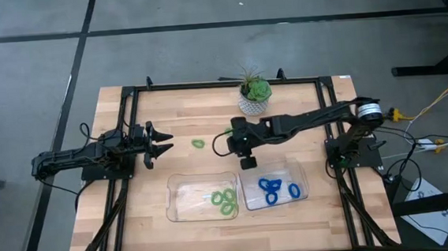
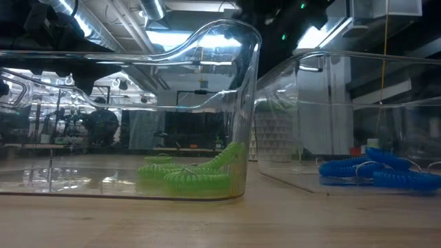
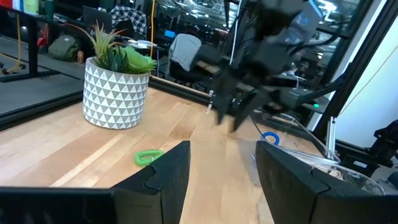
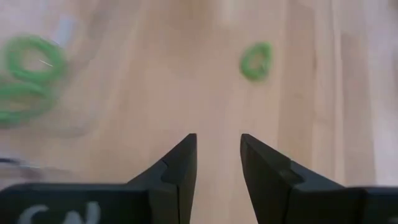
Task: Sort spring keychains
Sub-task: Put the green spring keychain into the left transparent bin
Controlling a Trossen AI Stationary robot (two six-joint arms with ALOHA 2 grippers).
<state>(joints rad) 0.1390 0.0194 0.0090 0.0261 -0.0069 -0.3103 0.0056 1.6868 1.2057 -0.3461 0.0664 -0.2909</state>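
Note:
One light green spring keychain (image 1: 198, 144) lies flat on the bare wood left of centre; it also shows in the left wrist view (image 3: 148, 157) and the right wrist view (image 4: 256, 61). Other green keychains (image 1: 225, 200) lie in the left clear tray (image 1: 183, 199). Blue ones (image 1: 276, 190) lie in the right clear tray (image 1: 255, 202). My right gripper (image 1: 240, 150) hangs open above the table between the loose keychain and the trays, slanting down, with nothing between its fingers (image 4: 219, 155). My left gripper (image 1: 162, 142) waits open at the table's left.
A potted plant in a white patterned pot (image 1: 254, 96) stands at the far middle of the table, behind my right arm. The two trays sit side by side near the front edge. Bare wood lies between the loose keychain and the trays.

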